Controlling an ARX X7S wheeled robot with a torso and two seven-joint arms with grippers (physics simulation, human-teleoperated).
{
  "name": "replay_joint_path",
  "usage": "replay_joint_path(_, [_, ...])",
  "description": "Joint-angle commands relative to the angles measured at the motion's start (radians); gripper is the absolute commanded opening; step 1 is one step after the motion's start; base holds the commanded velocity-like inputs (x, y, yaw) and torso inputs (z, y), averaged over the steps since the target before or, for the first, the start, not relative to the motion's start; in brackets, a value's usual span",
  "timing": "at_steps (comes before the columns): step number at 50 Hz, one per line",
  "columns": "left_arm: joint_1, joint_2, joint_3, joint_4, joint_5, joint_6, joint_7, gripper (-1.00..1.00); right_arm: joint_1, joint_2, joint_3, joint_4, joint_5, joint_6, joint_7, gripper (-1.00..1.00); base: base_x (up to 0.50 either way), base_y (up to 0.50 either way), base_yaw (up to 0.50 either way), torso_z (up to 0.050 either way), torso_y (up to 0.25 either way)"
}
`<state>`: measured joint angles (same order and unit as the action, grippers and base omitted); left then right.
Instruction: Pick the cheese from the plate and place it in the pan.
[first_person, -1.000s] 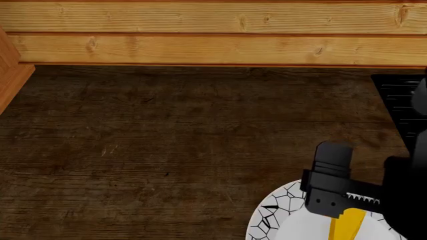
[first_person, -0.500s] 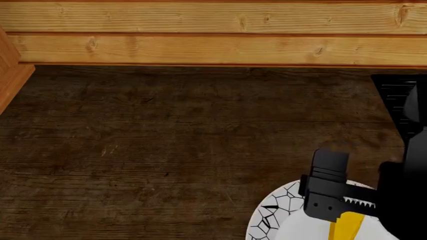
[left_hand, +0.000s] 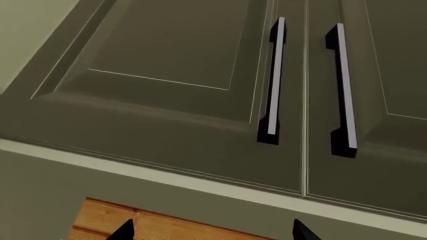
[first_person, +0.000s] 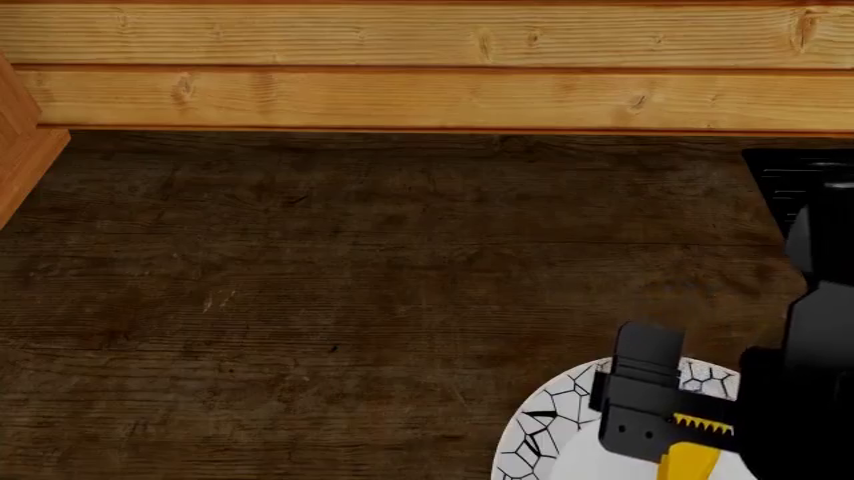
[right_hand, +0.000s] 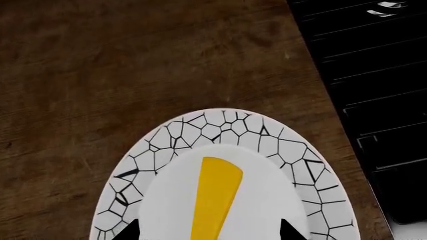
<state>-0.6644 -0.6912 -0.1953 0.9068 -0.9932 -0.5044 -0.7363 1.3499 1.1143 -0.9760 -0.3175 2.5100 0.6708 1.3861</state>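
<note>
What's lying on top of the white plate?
A yellow cheese wedge lies flat on the middle of the plate. The right gripper hangs above it, open. The wedge's near end runs out of the picture, so that end cannot be seen.

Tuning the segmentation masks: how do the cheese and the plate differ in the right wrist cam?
The cheese is plain yellow-orange; the plate is white with a black cracked-line pattern around its rim. The cheese is a narrow wedge; the plate is round and far larger. The cheese lies on the plate's plain white centre, while the plate sits on the dark wooden surface. Both lie flat.
</note>
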Motion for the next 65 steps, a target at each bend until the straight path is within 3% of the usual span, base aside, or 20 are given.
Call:
replay_joint_path(1, [0.012, -0.004, -0.003, 0.001, 0.000, 0.005, 0.000, 1.00, -0.018, -0.007, -0.011, 0.012, -0.017, -0.004, -0.023, 1.00, 0.00, 0.00, 0.00, 0.000, 0.000])
replay_joint_path(65, [0.016, -0.018, 0.011, -0.013, 0.005, 0.017, -0.006, 1.00, -0.024, -0.092, -0.066, 0.174, -0.125, 0.061, -0.135, 1.00, 0.00, 0.00, 0.00, 0.000, 0.000])
